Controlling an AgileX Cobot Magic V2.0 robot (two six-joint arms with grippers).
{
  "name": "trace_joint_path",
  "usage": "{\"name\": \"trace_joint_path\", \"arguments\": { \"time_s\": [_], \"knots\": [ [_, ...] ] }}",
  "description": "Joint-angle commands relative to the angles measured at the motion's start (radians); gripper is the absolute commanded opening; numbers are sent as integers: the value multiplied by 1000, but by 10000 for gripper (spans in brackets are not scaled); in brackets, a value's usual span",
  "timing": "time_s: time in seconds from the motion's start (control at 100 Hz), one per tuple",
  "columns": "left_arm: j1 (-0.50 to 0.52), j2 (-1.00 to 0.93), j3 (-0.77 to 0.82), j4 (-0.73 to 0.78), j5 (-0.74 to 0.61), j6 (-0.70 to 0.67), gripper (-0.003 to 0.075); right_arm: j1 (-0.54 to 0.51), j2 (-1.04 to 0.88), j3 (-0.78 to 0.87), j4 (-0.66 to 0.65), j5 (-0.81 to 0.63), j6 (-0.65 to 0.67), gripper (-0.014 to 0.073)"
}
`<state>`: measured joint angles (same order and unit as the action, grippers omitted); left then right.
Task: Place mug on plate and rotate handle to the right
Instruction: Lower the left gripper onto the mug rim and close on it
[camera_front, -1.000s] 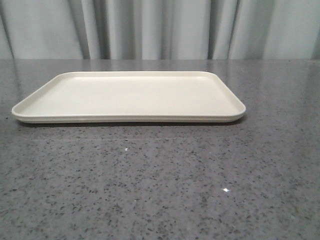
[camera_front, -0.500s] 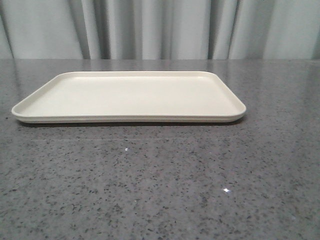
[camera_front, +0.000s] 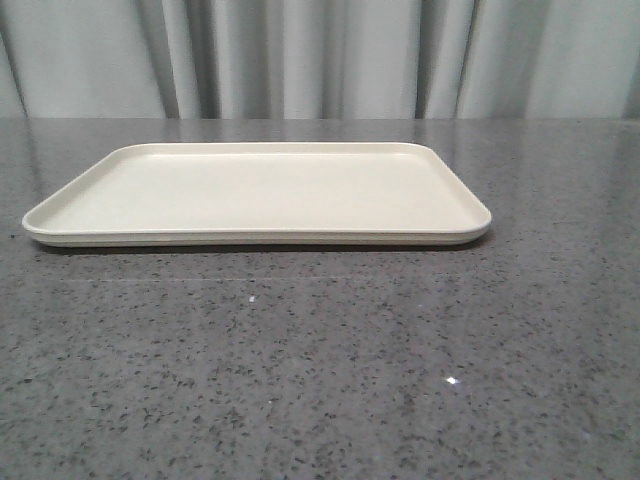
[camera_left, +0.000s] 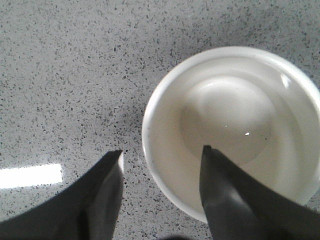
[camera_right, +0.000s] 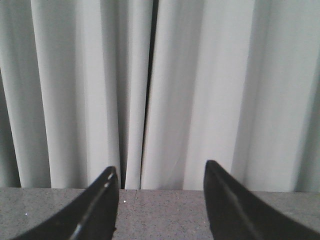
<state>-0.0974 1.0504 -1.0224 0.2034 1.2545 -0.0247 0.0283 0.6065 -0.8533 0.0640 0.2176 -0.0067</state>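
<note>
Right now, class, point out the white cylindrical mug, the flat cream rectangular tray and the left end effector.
White cylindrical mug (camera_left: 235, 125): left wrist view, inner floor.
Flat cream rectangular tray (camera_front: 260, 190): front view, bare flat surface.
Left end effector (camera_left: 162, 155): left wrist view, midway between fingertips.

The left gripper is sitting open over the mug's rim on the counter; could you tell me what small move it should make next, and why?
Probably close the left gripper on the mug wall. Its fingers are apart and straddle the rim, one inside the mug and one outside over the countertop, so nothing is gripped yet. The plate has no mug on it, so a grasp comes first.
</note>
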Motion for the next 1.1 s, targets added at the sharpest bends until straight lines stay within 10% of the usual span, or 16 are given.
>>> {"name": "trace_joint_path", "arguments": {
  "time_s": [0.0,0.56,0.79,1.09],
  "knots": [
    [0,0,-22,19,-13,-2,357,0,9,-35,-3,-62,-5,405],
    [0,150,-22,16,-34,-2,347,0,9,-35,-3,-44,-5,405],
    [0,150,-22,69,-63,-2,-24,0,9,-35,-3,-44,-5,405],
    [0,148,-24,58,-82,2,-9,0,9,-35,-3,-41,-5,405]
  ]
}}
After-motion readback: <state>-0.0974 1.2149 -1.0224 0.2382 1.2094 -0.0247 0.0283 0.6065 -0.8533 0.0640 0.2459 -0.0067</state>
